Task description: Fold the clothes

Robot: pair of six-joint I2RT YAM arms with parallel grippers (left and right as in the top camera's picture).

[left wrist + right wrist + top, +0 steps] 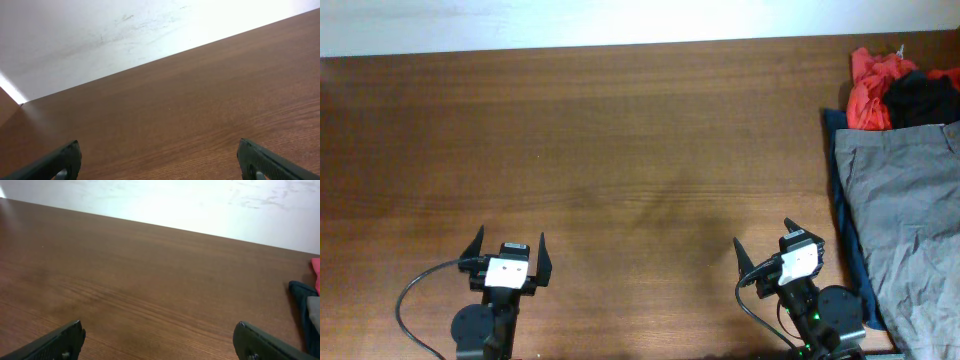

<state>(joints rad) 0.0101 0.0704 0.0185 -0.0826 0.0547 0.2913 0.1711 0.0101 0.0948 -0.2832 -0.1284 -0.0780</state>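
Observation:
The grey-olive trousers [910, 220] lie wrinkled at the right edge of the table in the overhead view, partly cut off by the frame; a sliver of them shows at the right edge of the right wrist view [315, 307]. My right gripper [765, 243] is open and empty near the front edge, just left of the trousers. My left gripper [509, 245] is open and empty at the front left, far from them. The wrist views show each pair of fingers spread wide over bare wood [157, 155] [157, 335].
A navy blue cloth [845, 215] lies under the trousers' left side. Red [872, 85] and black [925, 98] garments are heaped at the back right corner. A white wall runs behind the brown wooden table [620, 150].

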